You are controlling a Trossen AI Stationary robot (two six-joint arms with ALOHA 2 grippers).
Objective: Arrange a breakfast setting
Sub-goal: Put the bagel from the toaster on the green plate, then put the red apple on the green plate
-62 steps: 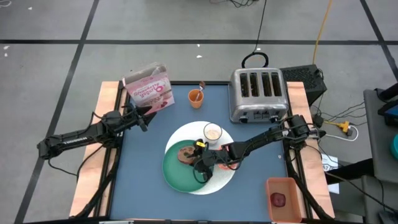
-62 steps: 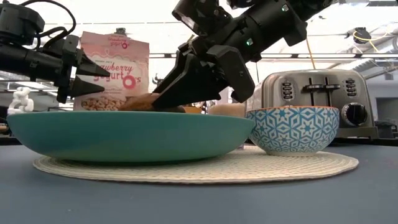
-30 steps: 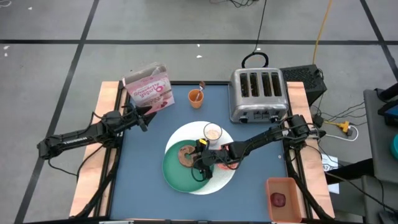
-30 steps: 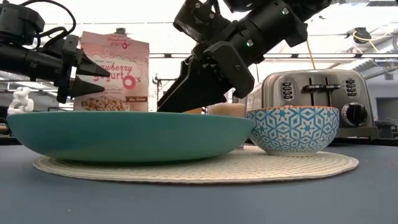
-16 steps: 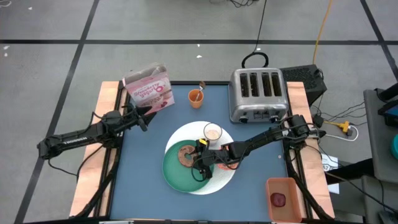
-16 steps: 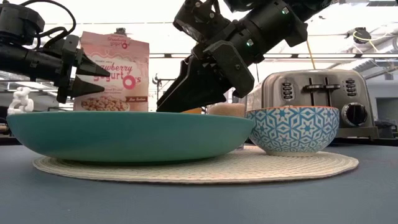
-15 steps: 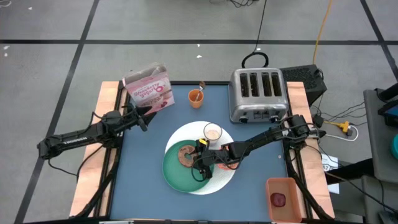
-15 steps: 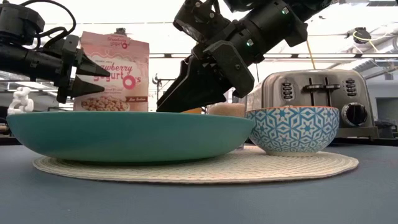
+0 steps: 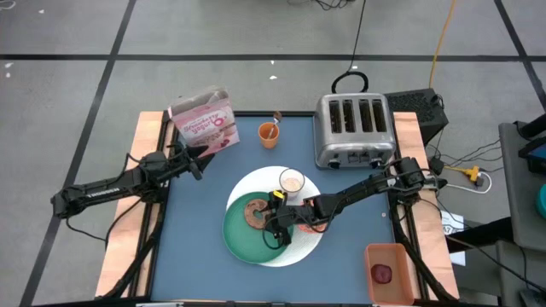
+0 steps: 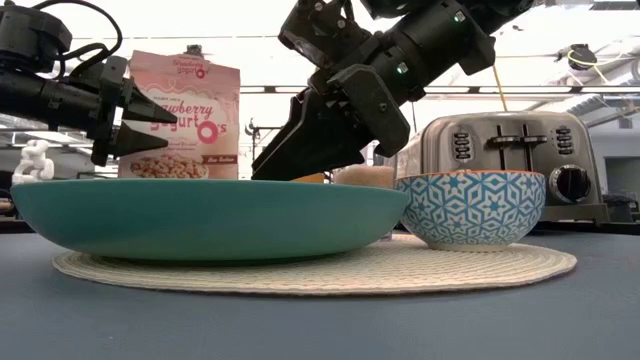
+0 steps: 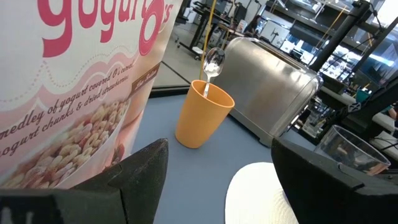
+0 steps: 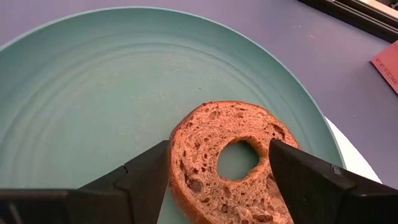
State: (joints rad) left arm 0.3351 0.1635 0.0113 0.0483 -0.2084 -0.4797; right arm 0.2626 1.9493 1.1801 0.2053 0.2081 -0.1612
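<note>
Bagel [image 9: 255, 211] first, from the high view: it lies flat on the green plate [image 9: 241, 238], which sits on the white mat [image 9: 256, 181], with my right gripper [image 9: 275, 223] over the plate just beside it. From above I can't judge the finger gap. The milky glass [image 9: 291, 182] stands on the mat's far side, close to that arm. If I pull back carelessly, I reckon the forearm could clip the glass and tip it. The fruit [image 9: 381, 273] sits in a pink tray [image 9: 386, 252] at the near right corner, well apart. The spoon [image 9: 275, 117] stands in an orange cup [image 9: 268, 134] near the cereal box [image 9: 205, 124], where my left gripper [image 9: 195, 157] waits.

Low view: the right gripper [image 10: 262, 170] hangs above the plate's [image 10: 200, 215] rim, the bagel hidden behind it. A patterned bowl [image 10: 470, 208] sits on the mat just beside the plate, the toaster [image 10: 515, 160] behind. A low sideways sweep could nudge that bowl, I'd judge.

Left wrist view: the fingers [image 11: 146, 171] are spread with nothing between them, and the cup [image 11: 203, 114] and spoon [image 11: 211, 60] lie ahead. Reaching in crooked could topple the light cup.

Right wrist view: the fingers [image 12: 149, 177] stand apart on either side of the bagel [image 12: 236, 162], clear of it and holding nothing. Dropping lower could snag the bagel and drag it across the plate [image 12: 93, 93].
</note>
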